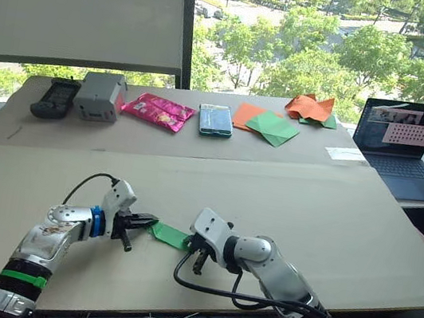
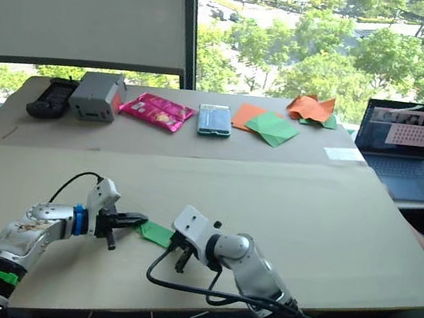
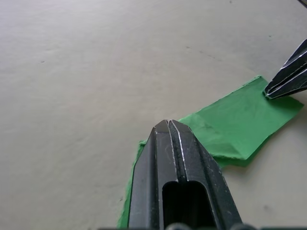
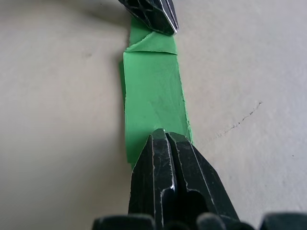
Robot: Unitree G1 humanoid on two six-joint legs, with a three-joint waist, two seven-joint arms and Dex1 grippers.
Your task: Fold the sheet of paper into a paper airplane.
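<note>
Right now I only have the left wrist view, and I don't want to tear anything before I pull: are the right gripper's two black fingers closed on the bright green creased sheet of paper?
Observer: The right gripper has its fingers pressed together, tips at one end of the bright green sheet of paper. I cannot tell whether they pinch it or press on it.
Operator: What shape is it end to end?
Observer: The right wrist view shows a narrow strip, with a small folded flap at the end by the left gripper.
Operator: Any spare paper?
Observer: Yes, flat green and orange sheets lie at the far side of the beige table.
</note>
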